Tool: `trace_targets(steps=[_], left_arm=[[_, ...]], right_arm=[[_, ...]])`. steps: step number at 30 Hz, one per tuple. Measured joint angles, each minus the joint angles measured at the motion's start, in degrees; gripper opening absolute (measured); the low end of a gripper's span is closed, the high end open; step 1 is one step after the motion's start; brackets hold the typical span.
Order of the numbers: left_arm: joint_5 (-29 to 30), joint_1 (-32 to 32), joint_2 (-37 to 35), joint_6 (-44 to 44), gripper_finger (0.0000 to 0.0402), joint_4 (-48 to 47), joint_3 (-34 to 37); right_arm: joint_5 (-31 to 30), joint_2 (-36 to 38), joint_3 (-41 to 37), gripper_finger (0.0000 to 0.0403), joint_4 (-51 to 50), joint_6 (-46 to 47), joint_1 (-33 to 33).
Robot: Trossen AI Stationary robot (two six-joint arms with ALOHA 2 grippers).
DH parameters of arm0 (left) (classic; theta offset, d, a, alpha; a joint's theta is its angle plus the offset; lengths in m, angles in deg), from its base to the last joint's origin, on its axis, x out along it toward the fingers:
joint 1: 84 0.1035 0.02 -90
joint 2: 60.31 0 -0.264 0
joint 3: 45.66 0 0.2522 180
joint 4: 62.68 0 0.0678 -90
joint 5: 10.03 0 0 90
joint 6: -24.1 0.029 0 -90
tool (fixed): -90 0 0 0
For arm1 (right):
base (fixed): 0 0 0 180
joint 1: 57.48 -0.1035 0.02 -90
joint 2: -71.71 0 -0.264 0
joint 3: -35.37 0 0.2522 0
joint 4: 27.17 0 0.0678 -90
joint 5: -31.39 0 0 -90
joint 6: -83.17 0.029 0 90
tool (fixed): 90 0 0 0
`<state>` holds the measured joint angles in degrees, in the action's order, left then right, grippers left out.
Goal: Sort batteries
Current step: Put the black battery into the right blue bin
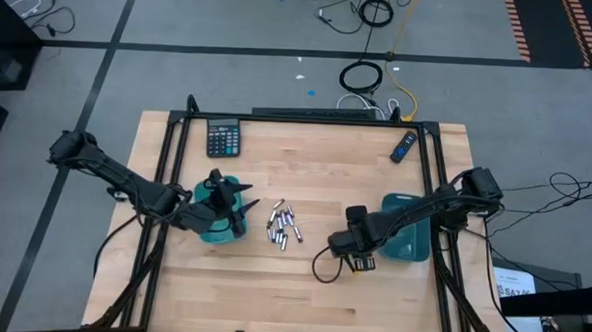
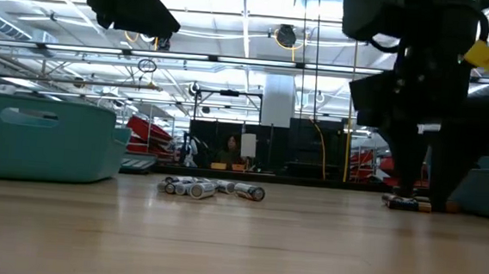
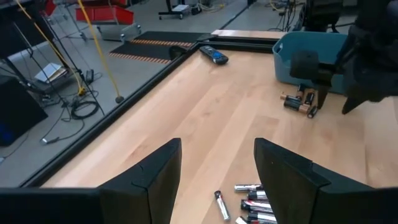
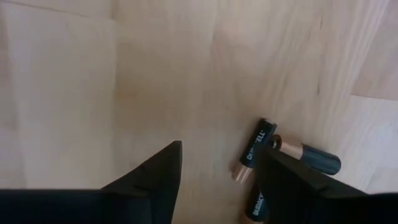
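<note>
A loose pile of silvery-white batteries lies on the wooden table between two teal trays; it also shows in the low view as the batteries. My left gripper hovers open over the left teal tray, pointing toward the pile. My right gripper is open and points down at the table beside the right teal tray. Three black-and-copper batteries lie flat on the wood by one of its fingers; nothing sits between the fingers.
A black calculator lies near the far left corner and a dark blue remote near the far right corner. Black frame rails run along the table's sides. Bare wood stretches toward the near edge.
</note>
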<state>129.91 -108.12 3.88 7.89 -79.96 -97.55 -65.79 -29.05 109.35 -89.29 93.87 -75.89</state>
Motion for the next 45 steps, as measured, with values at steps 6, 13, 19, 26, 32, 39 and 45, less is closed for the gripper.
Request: trace_targets(steps=[6, 13, 19, 26, 32, 39, 45], left_arm=[[-0.01, 0.00, 0.34, -0.04, 0.0214, 0.21, 0.00], [-0.01, 0.00, 0.34, -0.02, 0.0214, 0.14, 0.00], [-0.21, 0.00, 0.34, -0.02, 0.0214, 0.04, 0.02], [-0.67, 0.00, 0.32, 0.02, 0.0214, -0.39, 0.02], [-0.69, 0.03, 0.32, 0.15, 0.0214, -0.66, 0.04], [-0.69, 0.04, 0.32, 0.42, 0.0214, -0.64, 0.04], [-0.69, 0.04, 0.32, 0.42, 0.0214, -0.64, 0.04]], right_arm=[[-0.36, -0.85, 0.00, 0.0168, 0.41, -0.26, 1.43], [3.66, -0.85, 0.00, 0.0154, 0.33, -0.28, 3.19], [4.09, -0.85, 0.00, 0.0146, 0.33, -0.58, 5.35], [4.18, -0.85, 0.00, 0.0146, 0.29, -1.33, 5.60], [2.74, 1.72, -0.02, 0.0146, 0.13, -1.33, 5.57], [2.76, 2.19, -0.48, 0.0146, 0.94, -1.42, 6.53], [2.80, 0.77, -3.25, 0.0146, 3.92, -1.38, 7.54]])
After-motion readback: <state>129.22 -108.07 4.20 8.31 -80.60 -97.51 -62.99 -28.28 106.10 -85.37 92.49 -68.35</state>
